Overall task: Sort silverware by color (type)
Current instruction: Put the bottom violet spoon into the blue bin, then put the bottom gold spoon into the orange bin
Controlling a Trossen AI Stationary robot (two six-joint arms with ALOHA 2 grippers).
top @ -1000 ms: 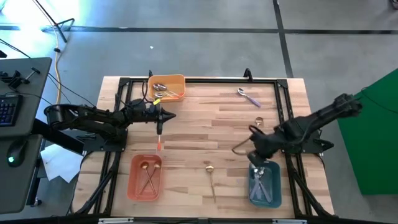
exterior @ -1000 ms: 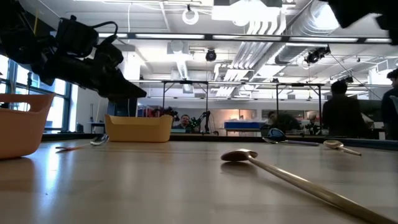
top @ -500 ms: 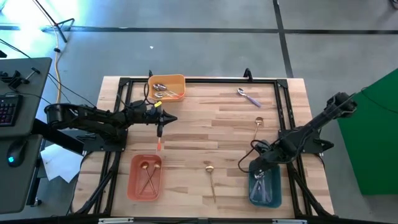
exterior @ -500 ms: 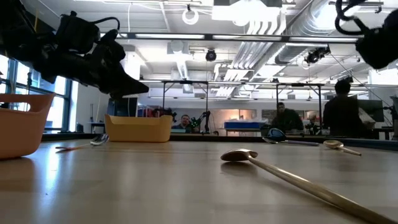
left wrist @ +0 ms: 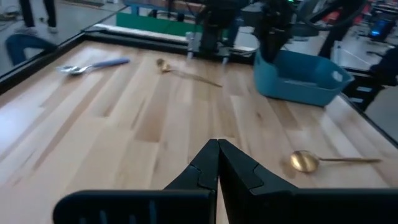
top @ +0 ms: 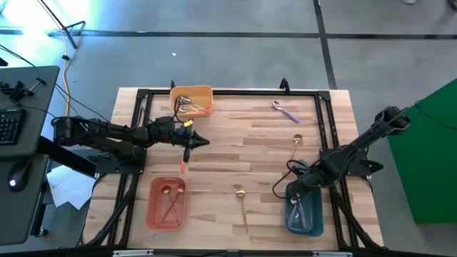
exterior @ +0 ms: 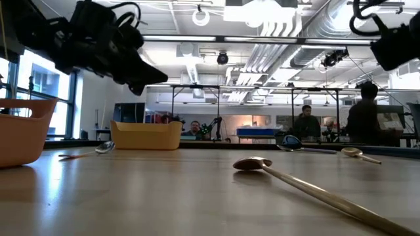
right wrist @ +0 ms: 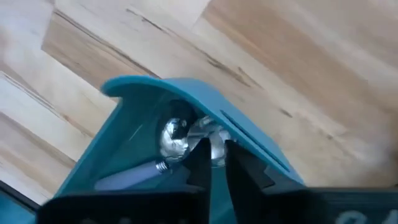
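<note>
Silverware first. A red-orange-handled spoon [top: 183,167] lies on the bare wood just below my left gripper [top: 205,143], not touching it. The left fingers [left wrist: 217,163] are pressed flat together, nothing between them. Since a second ago that gripper has slid a little toward table centre; the spoon has not moved.

Blue-handled spoons [right wrist: 171,149] sit in the teal bin [top: 303,212], shiny bowls against its end wall. My right gripper [right wrist: 214,158] hangs right over them, fingertips showing only a narrow slit; I cannot tell if they grip anything. A second ago this gripper was higher, above the bin's rim; now it is down at the bin's near-centre end.

Loose pieces: a gold spoon [top: 243,202] between the red bin [top: 167,203] and teal bin, long thin handle, round bowl, unchanged. Another gold spoon [top: 295,143] lies near the right rail. A blue-purple-handled spoon [top: 285,109] lies at the far right edge, diagonal. None shifted.

Red bin holds two crossed gold spoons [top: 171,200]. Orange bin [top: 191,100] at the far edge holds silver-bowled spoons with red-orange handles [top: 190,106].

Table [top: 243,135] is pale butcher-block, strips of varied tone, black frame round it. Bins are smooth rectangular plastic with rounded corners.

People stand in the room behind, low view.
</note>
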